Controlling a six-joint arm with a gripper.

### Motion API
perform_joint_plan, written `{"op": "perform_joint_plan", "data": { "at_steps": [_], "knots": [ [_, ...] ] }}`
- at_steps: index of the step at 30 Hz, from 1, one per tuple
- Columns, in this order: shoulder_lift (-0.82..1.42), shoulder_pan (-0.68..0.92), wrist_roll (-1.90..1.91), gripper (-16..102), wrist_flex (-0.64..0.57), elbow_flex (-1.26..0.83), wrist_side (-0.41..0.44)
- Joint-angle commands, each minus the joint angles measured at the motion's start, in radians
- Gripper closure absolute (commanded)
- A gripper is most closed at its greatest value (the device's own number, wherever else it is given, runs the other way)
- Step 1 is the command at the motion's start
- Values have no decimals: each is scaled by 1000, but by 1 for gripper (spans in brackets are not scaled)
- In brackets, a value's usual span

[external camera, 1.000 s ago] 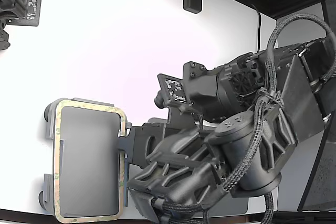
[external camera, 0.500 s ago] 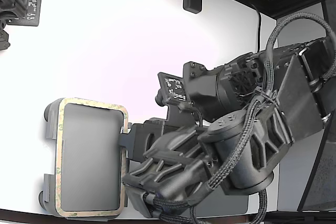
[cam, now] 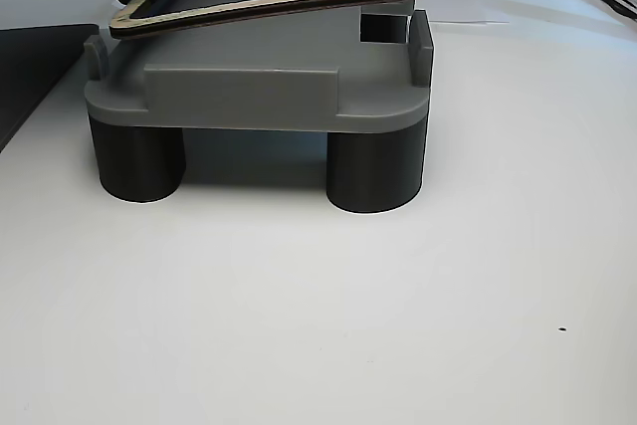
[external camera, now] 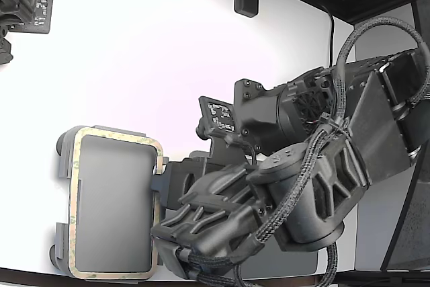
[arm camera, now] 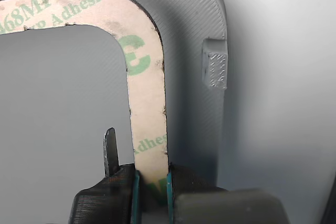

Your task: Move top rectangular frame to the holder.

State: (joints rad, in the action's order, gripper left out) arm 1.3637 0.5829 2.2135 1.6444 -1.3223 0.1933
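Wrist view is showing the black gripper [arm camera: 152, 192] clamping one long side of the thin tan-beige rectangular frame [arm camera: 149, 108], its teal-lined jaws pressing on either edge of the strip, so the claw is closed on the frame. Green printed lettering is running along the strip, and the rounded corner is curving away over the light grey plastic holder plate [arm camera: 194, 19], with one raised edge tab [arm camera: 215, 70] standing just outside the strip.

In the exterior view the frame [external camera: 75, 166] is lying over the holder [external camera: 64, 149], nearly matching its outline, with the dark robot arm [external camera: 282, 199] reaching in from the exterior view's right. The other view is showing the frame [cam: 269, 2] hanging tilted above the grey plate [cam: 249, 92], not seated: the end towards that view's left is sitting lower and the far right corner is riding higher, above a tab [cam: 422, 42]. The plate is standing on dark cylindrical feet [cam: 376, 171] on the white table [cam: 318, 316].

To finish well, I judge the arm should be levelling the frame, centring it inside the tabs, lowering gently until it is lying flat, and only then parting the jaws; releasing while tilted risks a corner perching on a tab
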Motion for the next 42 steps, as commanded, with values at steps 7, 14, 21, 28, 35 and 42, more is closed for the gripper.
{"op": "perform_joint_plan", "data": {
  "at_steps": [7,14,21,28,35,42],
  "knots": [
    [26,-18,9,98,8,8,-14],
    [25,-21,9,98,0,3,-20],
    [23,-28,3,98,-15,-9,-17],
    [17,-31,0,98,-18,-5,-18],
    [11,-31,0,98,-31,-8,-25],
    [11,-31,2,98,-28,-8,-32]
  ]
}}
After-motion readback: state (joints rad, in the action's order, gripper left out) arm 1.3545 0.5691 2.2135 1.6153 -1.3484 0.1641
